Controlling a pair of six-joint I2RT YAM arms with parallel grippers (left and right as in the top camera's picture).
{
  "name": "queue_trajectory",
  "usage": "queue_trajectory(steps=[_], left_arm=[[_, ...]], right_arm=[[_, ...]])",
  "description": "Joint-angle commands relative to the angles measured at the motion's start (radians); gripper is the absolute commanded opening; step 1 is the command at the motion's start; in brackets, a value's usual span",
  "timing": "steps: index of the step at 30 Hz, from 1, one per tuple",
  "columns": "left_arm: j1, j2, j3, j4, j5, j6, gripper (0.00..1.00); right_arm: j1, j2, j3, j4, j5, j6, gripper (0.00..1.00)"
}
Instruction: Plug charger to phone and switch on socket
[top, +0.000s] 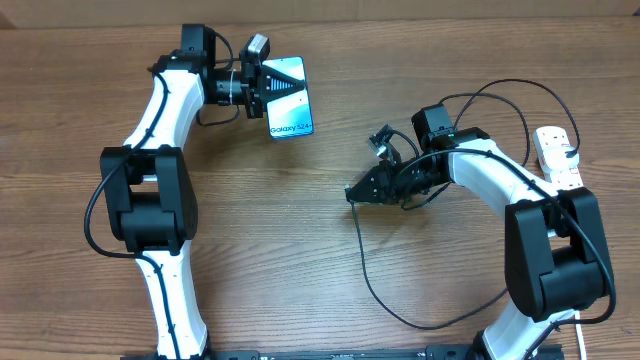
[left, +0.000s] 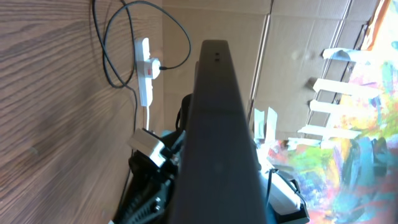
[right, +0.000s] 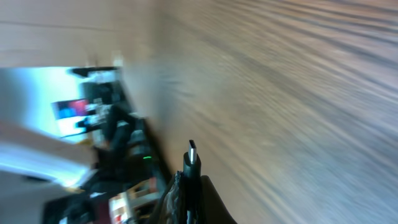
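Observation:
The phone (top: 289, 98), black-edged with a turquoise "Galaxy" screen, is held at the back left by my left gripper (top: 262, 88), which is shut on it. In the left wrist view its dark edge (left: 217, 137) fills the middle. My right gripper (top: 362, 192) is shut on the charger's plug end; the small plug tip (right: 193, 151) sticks out from the fingers in the right wrist view. The thin black cable (top: 372, 280) loops down toward the front edge. The white socket strip (top: 557, 153) lies at the far right; it also shows in the left wrist view (left: 144, 68).
The strip's thick white cord (top: 575, 330) runs toward the front right. Black cable loops (top: 500, 95) arch over the right arm. A cardboard wall (left: 292, 56) stands behind the table.

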Motion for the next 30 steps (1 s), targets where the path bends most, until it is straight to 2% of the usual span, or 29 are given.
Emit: queue_trajectory(steps=[1, 3, 8, 14, 20, 30], left_arm=[[-0.019, -0.025, 0.004, 0.026, 0.034, -0.071, 0.04], [-0.028, -0.025, 0.004, 0.053, 0.017, -0.114, 0.04], [-0.06, -0.025, 0.004, 0.158, -0.018, -0.233, 0.04], [-0.095, -0.025, 0.004, 0.288, -0.029, -0.317, 0.04], [-0.12, -0.025, 0.004, 0.302, -0.069, -0.352, 0.04], [-0.139, -0.025, 0.004, 0.302, -0.053, -0.341, 0.04]], right_arm=[[-0.002, -0.028, 0.025, 0.04, -0.244, -0.021, 0.04], [-0.002, -0.028, 0.026, 0.084, -0.314, 0.002, 0.04], [-0.002, -0.028, 0.026, 0.172, -0.33, 0.106, 0.04], [-0.002, -0.028, 0.027, 0.273, -0.406, 0.208, 0.04], [-0.002, -0.028, 0.027, 0.365, -0.414, 0.297, 0.04], [-0.002, -0.028, 0.027, 0.672, -0.413, 0.56, 0.04]])
